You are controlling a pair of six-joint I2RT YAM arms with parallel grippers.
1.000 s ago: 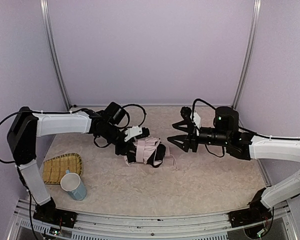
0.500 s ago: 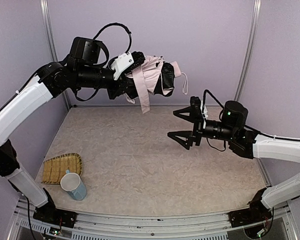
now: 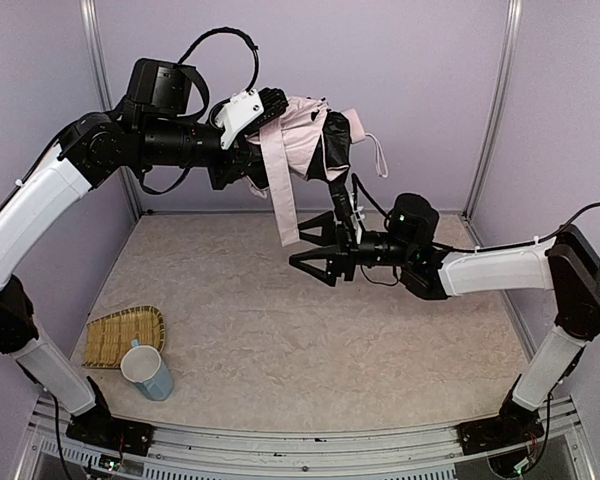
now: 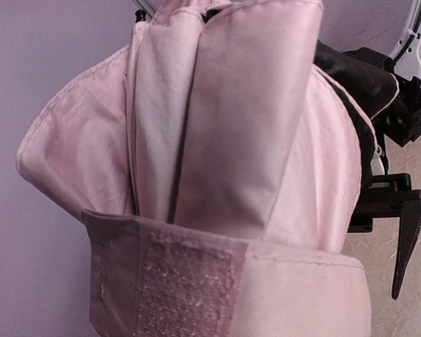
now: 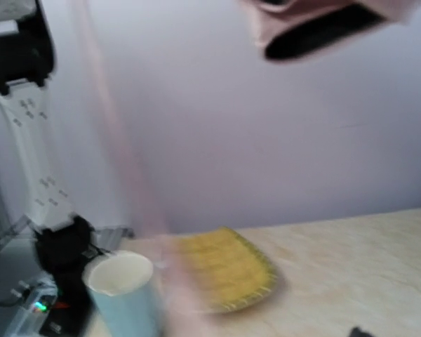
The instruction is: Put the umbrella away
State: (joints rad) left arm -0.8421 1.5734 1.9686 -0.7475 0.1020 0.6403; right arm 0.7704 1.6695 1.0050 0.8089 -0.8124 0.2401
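Bundling step — the left gripper (image 3: 268, 115) clamps the umbrella (image 3: 305, 140) aloft over the far counter (image 3: 280, 330), its closing strap (image 3: 282, 200) dangling loose. The right gripper (image 3: 315, 247), jaws wide, hovers just below — next it probably needs to catch that strap.

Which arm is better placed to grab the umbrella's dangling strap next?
Right. The right end effector is open and appears close to the hanging strap below the umbrella. The left end effector is occupied holding the umbrella up in the air.

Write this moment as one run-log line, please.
left gripper: shut on umbrella, held aloft | right gripper: open, below umbrella | strap: hanging loose
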